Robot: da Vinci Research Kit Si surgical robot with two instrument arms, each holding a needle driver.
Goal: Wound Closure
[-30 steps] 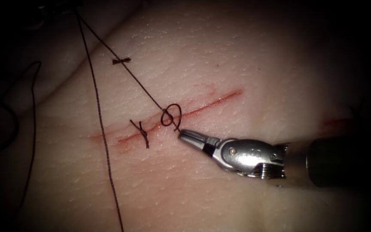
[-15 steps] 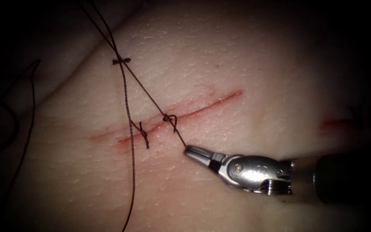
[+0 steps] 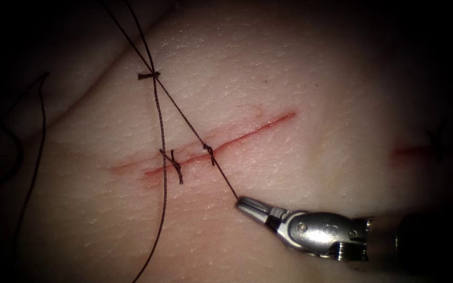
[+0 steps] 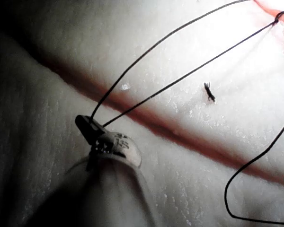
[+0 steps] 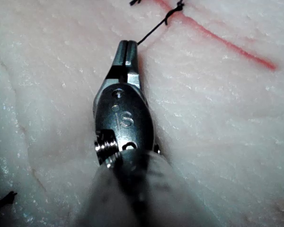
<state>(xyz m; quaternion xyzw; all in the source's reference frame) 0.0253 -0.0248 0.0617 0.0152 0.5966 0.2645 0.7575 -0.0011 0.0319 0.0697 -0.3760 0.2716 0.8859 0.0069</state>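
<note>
Thread (image 3: 221, 175) is running taut from the right tool (image 3: 245, 203) up to a small knot (image 3: 208, 150) sitting on the cut (image 3: 237, 137), then on up and to the left past a short cut end of thread (image 3: 148, 76) toward the dark upper left. It is looking thin, limp and light — likely to slip or fray if pinched hard, so best held close to a free end with flat jaw faces, as a judgement. Against the earlier frames the open loop at the cut is closing down into a tight knot while the right tool is pulling away, down and right, so the throw is being tightened.

Right tool (image 5: 125, 49) jaws are pressed together, clamped on the thread just below the cut, shaft coming in low from the right, wrist roughly in line, tip pointing up-left at the knot. Left tool (image 4: 87, 126) is also clamped on thread (image 4: 189, 73), two strands leaving its tip toward the cut — it is lying low over the tissue (image 4: 47, 56), well away on the left side.

An older stitch (image 3: 174, 163) is sitting on the cut just left of the new knot. A slack strand (image 3: 162, 173) is hanging across the cut's left part. Needle — cannot tell where it is. Tissue (image 3: 315, 94) is looking soft and moist, red fluid (image 3: 268, 123) lining the cut.
</note>
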